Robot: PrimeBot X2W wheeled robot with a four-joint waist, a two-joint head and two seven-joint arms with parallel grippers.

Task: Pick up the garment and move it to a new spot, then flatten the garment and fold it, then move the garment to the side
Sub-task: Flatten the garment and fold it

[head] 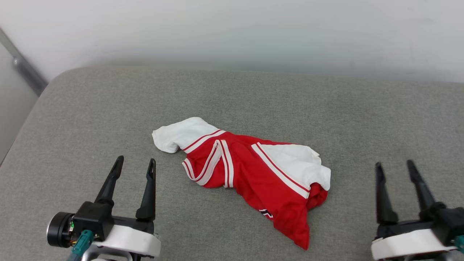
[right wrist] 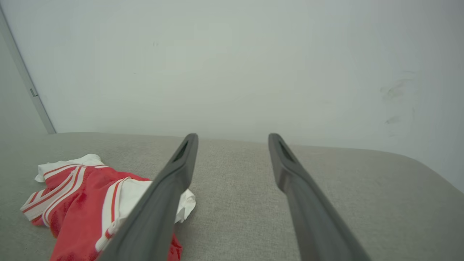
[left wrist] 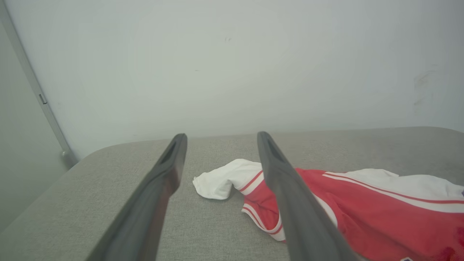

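The garment [head: 253, 170], red with white sleeves and striped trim, lies crumpled in a loose heap at the middle of the grey cushioned surface [head: 90, 119]. A bit of black lettering shows near its lower edge. My left gripper [head: 135, 163] stands open to the garment's left, apart from it, nothing between its fingers. My right gripper [head: 395, 166] stands open to the garment's right, also apart. In the left wrist view the garment [left wrist: 362, 210] lies right of the open left gripper [left wrist: 221, 137]. In the right wrist view the garment [right wrist: 83, 203] lies left of the open right gripper [right wrist: 232, 137].
A pale wall [head: 232, 32] rises right behind the cushioned surface's far edge. A grey metal bar [head: 25, 72] runs along the wall at the far left. The surface's rounded left edge [head: 21, 137] drops away near my left arm.
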